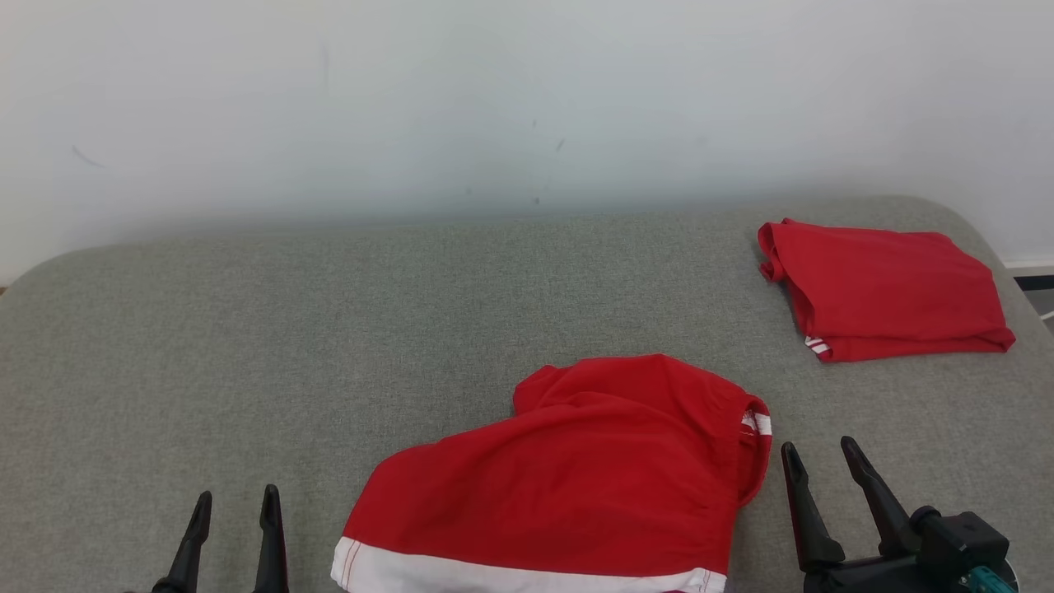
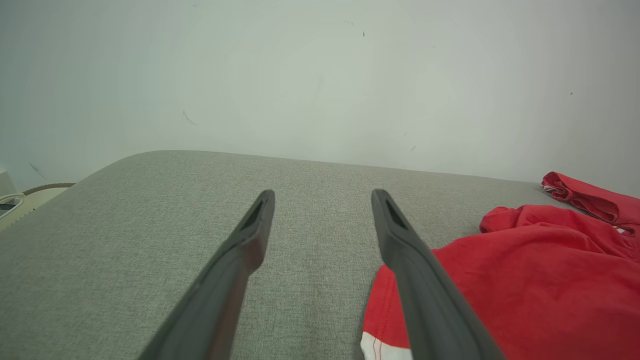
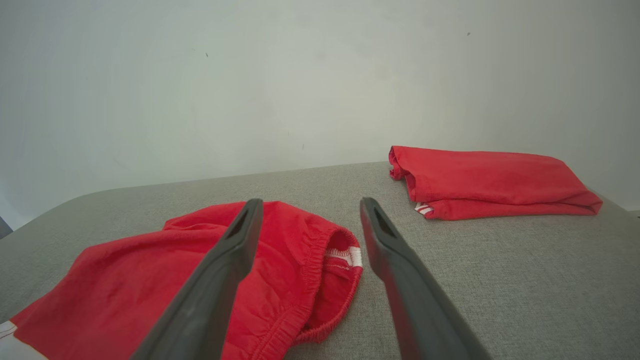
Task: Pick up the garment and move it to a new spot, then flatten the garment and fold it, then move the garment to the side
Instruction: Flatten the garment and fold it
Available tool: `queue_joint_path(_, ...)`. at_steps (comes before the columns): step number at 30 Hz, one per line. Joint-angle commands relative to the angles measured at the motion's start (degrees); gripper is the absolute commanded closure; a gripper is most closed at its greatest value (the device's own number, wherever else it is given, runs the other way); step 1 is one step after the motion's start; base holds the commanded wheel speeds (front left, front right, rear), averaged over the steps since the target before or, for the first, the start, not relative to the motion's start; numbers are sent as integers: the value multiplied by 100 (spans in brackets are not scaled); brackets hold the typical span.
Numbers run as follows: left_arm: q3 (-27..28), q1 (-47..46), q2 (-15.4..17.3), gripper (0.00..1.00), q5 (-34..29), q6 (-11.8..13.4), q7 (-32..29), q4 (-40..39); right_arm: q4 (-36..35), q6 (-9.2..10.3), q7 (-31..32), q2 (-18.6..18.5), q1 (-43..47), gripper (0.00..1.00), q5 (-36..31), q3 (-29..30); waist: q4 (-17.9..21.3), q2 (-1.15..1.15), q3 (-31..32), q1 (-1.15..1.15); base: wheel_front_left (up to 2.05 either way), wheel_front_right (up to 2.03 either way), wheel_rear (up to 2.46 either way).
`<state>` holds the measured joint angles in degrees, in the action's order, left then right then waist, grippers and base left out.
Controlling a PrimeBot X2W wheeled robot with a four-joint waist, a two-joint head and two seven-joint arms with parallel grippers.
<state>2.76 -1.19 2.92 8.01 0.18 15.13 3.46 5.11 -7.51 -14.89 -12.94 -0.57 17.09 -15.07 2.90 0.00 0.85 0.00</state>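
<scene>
The garment [image 1: 576, 478], a pair of red shorts, lies crumpled and unfolded on the grey cushion [image 1: 329, 329], at about 6 o'clock in the head view and close to the near edge. A white band [image 1: 510, 576] runs along its hem at the 6 o'clock side. Its gathered elastic waistband [image 1: 753, 445] opens toward 3 o'clock, with a small white label just inside. One rumpled corner rises at 11 o'clock of the heap. Nothing grips it. The right gripper [image 1: 818, 445] sits just beside the waistband, at 3 o'clock of the garment, with its two dark fingers spread wide and empty, tips pointing to 12 o'clock. In the right wrist view the waistband mouth lies between those fingers, but they do not touch the cloth. The left gripper [image 1: 237, 492] stands at 8 o'clock of the garment, near the hem corner but apart from it, fingers likewise spread and holding nothing, above bare cushion. In the left wrist view its right-hand finger overlaps the hem's edge. Well apart, at 2 o'clock of the garment, a folded red piece [image 1: 885, 288] rests flat near the cushion's far right corner. Beyond the cushion, at 12 o'clock, stands a pale wall [image 1: 494, 99] with a few faint marks.
</scene>
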Motion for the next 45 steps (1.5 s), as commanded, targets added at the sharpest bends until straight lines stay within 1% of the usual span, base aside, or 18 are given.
queue_joint_path(1,5,79,-2,0,-9,18,12,-16,8,5,-28,5,35,0,-22,10,-1,0,-2,0,0,0,0)
queue_joint_path(35,-13,43,-3,0,20,27,12,67,52,5,-29,-5,-7,0,10,7,-4,0,30,0,0,0,0)
queue_joint_path(43,-11,47,-2,0,20,7,12,97,60,5,-29,8,-9,0,0,-14,-2,0,36,0,0,0,0)
queue_joint_path(45,-47,75,-3,0,32,-54,12,135,89,5,-29,-24,-6,0,25,-91,-4,0,41,0,0,0,0)
